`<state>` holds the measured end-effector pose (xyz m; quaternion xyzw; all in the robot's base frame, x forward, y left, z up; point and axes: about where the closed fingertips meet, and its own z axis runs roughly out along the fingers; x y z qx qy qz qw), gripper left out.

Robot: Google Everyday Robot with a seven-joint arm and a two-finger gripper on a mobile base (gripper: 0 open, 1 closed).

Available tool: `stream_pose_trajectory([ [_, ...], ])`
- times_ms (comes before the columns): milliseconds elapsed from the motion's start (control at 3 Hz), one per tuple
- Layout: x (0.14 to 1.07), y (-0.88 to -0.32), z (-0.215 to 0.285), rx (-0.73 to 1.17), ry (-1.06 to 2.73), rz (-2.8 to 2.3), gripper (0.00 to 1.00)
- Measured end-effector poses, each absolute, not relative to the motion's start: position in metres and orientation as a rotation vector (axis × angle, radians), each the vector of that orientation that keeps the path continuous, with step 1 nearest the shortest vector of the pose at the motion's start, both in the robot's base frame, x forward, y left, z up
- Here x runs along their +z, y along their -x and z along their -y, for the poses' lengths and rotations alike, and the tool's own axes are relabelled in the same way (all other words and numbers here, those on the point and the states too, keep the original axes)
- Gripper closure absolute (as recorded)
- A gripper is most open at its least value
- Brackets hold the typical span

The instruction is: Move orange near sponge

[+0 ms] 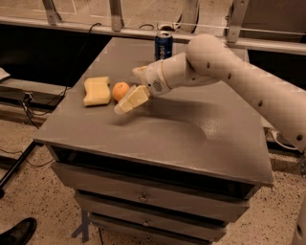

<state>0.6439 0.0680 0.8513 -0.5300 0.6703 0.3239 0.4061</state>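
The orange (120, 90) rests on the grey table (181, 134), just right of the pale yellow sponge (96, 90), with a narrow gap between them. My gripper (126, 91) is at the orange's right side, open, with the jaws spread. The near finger (132, 99) slants down toward the table in front of the orange. The far finger (139, 72) is behind it. The fingers hold nothing. The white arm reaches in from the right.
A blue soda can (163, 45) stands at the table's back edge, behind the arm. A metal railing (114, 14) runs behind the table. Drawers (143, 196) sit under the tabletop. A dark shoe (19, 232) is on the floor at lower left.
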Motion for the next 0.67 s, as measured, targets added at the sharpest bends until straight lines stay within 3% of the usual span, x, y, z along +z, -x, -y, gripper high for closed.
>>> stream_pose_trajectory([
  [667, 0.901, -0.644, -0.011, 0.688, 1.331, -1.666, 0.00],
])
